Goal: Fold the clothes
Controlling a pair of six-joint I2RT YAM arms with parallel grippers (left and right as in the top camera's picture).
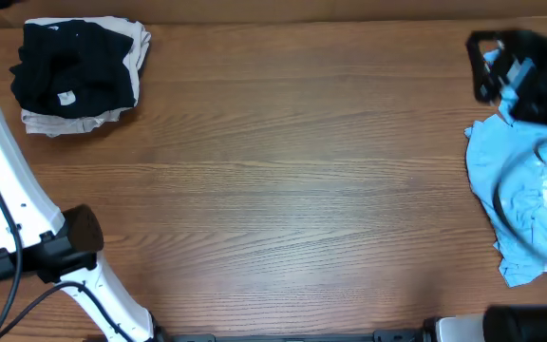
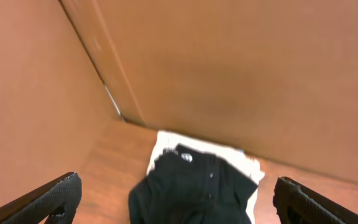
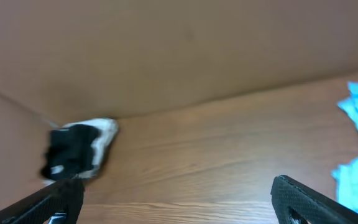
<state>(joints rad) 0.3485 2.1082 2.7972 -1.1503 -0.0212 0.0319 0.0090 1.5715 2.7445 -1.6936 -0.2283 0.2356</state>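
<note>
The blue shirt [image 1: 525, 204] lies crumpled at the bench's [image 1: 292, 190] right edge, its long axis running near to far. It sits just right of the right end effector [image 3: 180, 202], spread and empty, on the nearer arm. The left end effector [image 2: 178, 198], also spread, faces the black shirt [image 1: 69, 71].

Black T-shirt [image 1: 69, 66], light-blue shirt [image 1: 525, 195]

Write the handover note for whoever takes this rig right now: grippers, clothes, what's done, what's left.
Left gripper: open, empty, facing the black T-shirt.
Right gripper: open, empty; its arm is above the light-blue shirt.
The black T-shirt looks folded, lying on a pale garment at the far left corner of the table.
The light-blue shirt lies crumpled at the right edge.
Done: the black T-shirt, apparently.
Left: spread and fold the light-blue shirt.
</note>
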